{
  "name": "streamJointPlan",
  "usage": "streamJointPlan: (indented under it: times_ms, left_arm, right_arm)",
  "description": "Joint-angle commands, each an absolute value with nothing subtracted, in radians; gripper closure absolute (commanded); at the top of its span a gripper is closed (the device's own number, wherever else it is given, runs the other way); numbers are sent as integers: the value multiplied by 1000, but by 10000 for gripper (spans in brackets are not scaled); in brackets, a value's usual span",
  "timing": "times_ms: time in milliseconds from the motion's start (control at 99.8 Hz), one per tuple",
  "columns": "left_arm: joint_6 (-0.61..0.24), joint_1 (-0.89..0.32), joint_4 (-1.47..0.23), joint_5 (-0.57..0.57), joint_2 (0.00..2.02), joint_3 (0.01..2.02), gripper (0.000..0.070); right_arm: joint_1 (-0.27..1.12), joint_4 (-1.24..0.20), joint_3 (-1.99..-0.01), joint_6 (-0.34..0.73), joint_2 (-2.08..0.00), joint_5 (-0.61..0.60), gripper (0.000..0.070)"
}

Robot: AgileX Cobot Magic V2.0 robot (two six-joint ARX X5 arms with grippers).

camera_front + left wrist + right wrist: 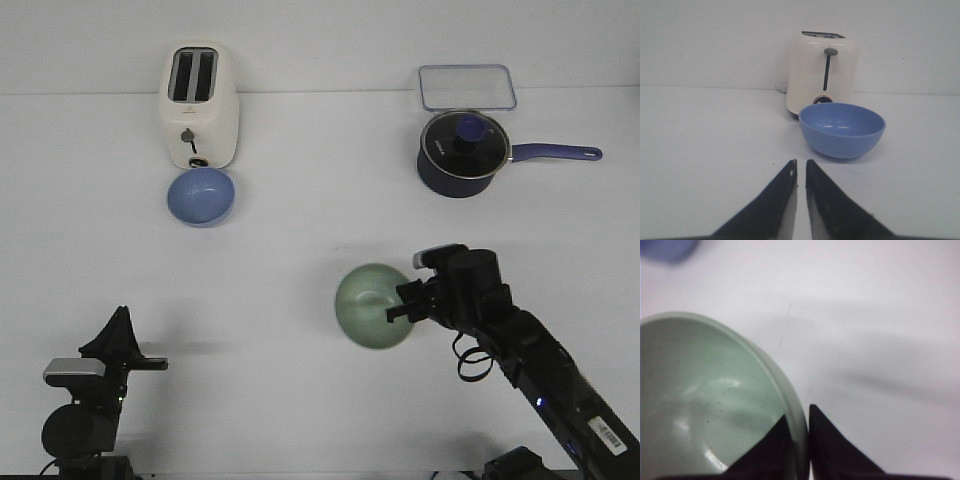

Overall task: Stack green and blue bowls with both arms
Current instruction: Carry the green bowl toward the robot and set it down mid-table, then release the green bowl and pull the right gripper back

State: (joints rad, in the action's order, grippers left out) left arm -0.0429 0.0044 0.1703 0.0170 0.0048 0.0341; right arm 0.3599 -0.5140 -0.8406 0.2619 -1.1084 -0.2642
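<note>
The pale green bowl [373,306] is at the table's middle, tilted, with my right gripper [400,305] shut on its right rim. In the right wrist view one finger is inside the green bowl [705,400] and one outside, pinching the rim at the gripper [799,417]. The blue bowl [201,195] stands upright at the back left, just in front of the toaster. My left gripper [118,322] is raised at the front left, far from it. In the left wrist view the left gripper [800,165] is shut and empty, with the blue bowl [842,129] ahead of it.
A cream toaster [198,105] stands at the back left behind the blue bowl. A dark navy lidded saucepan [463,152] with a handle pointing right stands at the back right. A clear plastic lid [466,87] lies behind the saucepan.
</note>
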Motion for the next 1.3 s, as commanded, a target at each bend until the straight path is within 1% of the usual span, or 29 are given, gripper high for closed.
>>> streamJointPlan:
  times_ms: [0,110,220,391,481,501,531,611,671,721,811,871,961,992,1122,1172,1242,1292]
  left_arm:
    - [-45,6,181,19,3,14,685]
    - [-45,6,181,19,3,14,685]
    - [-45,6,181,19,3,14,685]
    - [-45,6,181,19,3,14,685]
    - [-45,6,181,19,3,14,685]
    - [-45,6,181,19,3,14,685]
    - [-45,6,181,19,3,14,685]
    - [-45,6,181,19,3,14,685]
    - [-46,6,181,19,3,14,685]
    - [-46,6,181,19,3,14,685]
    - [-53,6,182,19,3,14,685]
    - [-97,6,182,19,3,14,685]
    - [-200,6,182,19,3,15,685]
    - [-241,6,182,19,3,16,685]
    - [-365,6,186,19,3,20,689]
    - [-419,6,186,19,3,23,688]
    - [-499,6,185,19,3,31,688]
    - [-540,6,181,19,4,40,688]
  right_arm:
    - [418,-478,-821,310,-1127,-252,700]
    - [517,-423,-773,347,-1149,-207,700]
    - [569,-403,-757,358,-1188,-197,700]
    - [606,-389,-757,359,-1279,-130,700]
    - [608,-385,-757,358,-1317,-131,698]
    - [608,-385,-757,358,-1321,-131,685]
    - [608,-384,-757,355,-1325,-131,647]
    - [608,-384,-759,336,-1324,-132,482]
    - [606,-381,-760,336,-1311,-134,414]
    - [600,-379,-761,334,-1290,-134,391]
    - [578,-376,-765,312,-1231,-133,391]
    - [559,-370,-767,305,-1188,-130,391]
    - [510,-363,-767,282,-1108,-130,391]
    - [486,-362,-767,271,-1075,-130,391]
    - [384,-368,-766,232,-973,-128,393]
    - [342,-364,-759,230,-936,-108,393]
    - [293,-324,-724,230,-873,-97,393]
    - [266,-278,-680,230,-820,-97,394]
